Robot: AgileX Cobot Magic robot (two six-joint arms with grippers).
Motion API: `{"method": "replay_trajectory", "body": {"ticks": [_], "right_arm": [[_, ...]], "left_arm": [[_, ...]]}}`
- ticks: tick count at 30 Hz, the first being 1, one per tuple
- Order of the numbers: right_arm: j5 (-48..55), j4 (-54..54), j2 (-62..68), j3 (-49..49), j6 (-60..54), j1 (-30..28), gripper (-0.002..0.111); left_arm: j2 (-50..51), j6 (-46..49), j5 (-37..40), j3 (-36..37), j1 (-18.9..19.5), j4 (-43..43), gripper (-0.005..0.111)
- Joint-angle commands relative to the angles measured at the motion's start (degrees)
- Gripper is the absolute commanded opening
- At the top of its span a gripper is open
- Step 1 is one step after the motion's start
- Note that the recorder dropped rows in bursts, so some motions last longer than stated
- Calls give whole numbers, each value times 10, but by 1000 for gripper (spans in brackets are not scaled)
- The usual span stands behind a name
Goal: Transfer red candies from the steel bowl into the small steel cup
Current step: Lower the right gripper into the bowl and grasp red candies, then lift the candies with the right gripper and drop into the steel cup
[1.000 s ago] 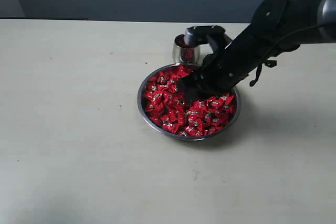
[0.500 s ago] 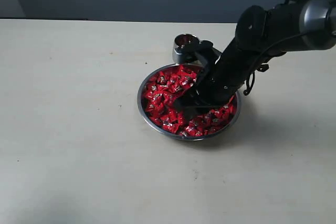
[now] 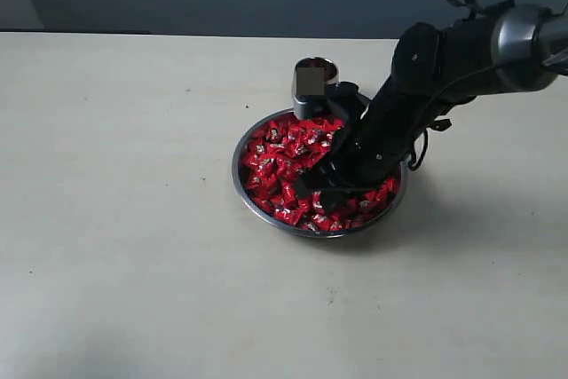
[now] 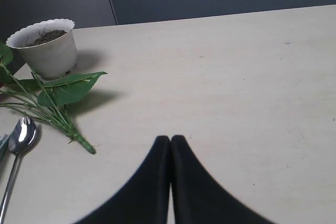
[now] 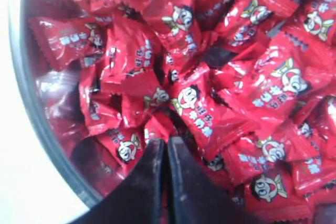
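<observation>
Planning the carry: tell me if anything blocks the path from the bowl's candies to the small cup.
Nothing visible does. The small steel cup stands right beside the steel bowl, only the bowl's rim between it and the red candies. The right gripper is down among them, fingers together.

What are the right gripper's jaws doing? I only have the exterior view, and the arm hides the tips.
Observer: The right wrist view shows the right gripper shut, tips together, down among the red candies near the rim of the steel bowl.
Operator: Holding one?
Observer: Cannot tell. One candy's edge sits right at the tips, but no wrapper is clearly pinched between them.
Operator: Left arm? It's not in my frame.
Observer: The left gripper is shut too, over bare table, with a white pot, a leafy stem and a spoon nearby.
</observation>
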Motion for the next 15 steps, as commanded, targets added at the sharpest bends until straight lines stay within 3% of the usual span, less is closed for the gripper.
{"method": "replay_trajectory", "body": {"ticks": [1,9,15], "right_arm": [[5,-10,-38,-2,7,0,0],[-54,-67,-85,-23,22,-9,0],[-67,-44,-21,-147,29,-71,0]], "left_arm": [[-2,-2,-3,3,-1,-2,0],[-2,-2,-3,3,-1,-4,0],[-2,-2,-3,3,-1,-4,0]]}}
